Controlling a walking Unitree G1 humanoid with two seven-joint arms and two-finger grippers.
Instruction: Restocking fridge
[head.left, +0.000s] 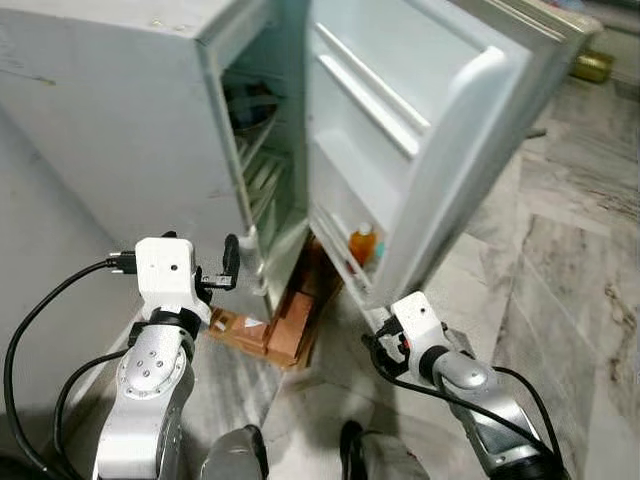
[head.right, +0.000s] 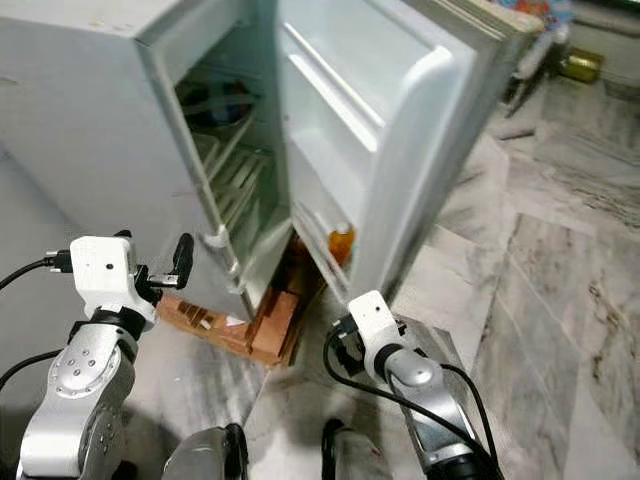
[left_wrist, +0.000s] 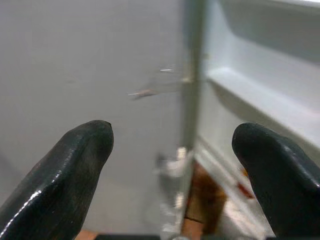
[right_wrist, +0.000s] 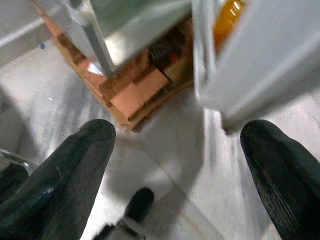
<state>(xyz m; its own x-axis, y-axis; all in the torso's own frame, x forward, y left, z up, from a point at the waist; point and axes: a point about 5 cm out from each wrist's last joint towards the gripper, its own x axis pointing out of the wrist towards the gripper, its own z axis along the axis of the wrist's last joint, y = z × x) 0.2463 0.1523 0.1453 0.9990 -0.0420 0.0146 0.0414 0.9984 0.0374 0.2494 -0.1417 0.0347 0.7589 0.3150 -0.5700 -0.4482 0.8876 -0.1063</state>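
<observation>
fingers of our left gripper (left_wrist: 172, 175) spread wide and empty by the pale grey fridge's (head.left: 120, 130) front edge; our right gripper (right_wrist: 177, 165) gapes, empty too, low beneath its open white door (head.left: 440, 150). an orange bottle (head.left: 362, 243) stands in the door's bottom shelf. reddish bricks (head.left: 285, 325) prop the cabinet.

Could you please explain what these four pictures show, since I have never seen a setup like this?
This is a walking humanoid robot standing before an open fridge. The two upper pictures come from cameras in its head, looking down at its silver arms. The lower two come from cameras on each wrist, looking along that arm's black fingers. The left gripper is raised near the front edge of the fridge, its fingers apart and holding nothing. The right gripper is low by the bottom of the open door, also open and empty. An orange bottle sits in the door's lowest shelf. The fridge stands on bricks over a marble floor.
</observation>
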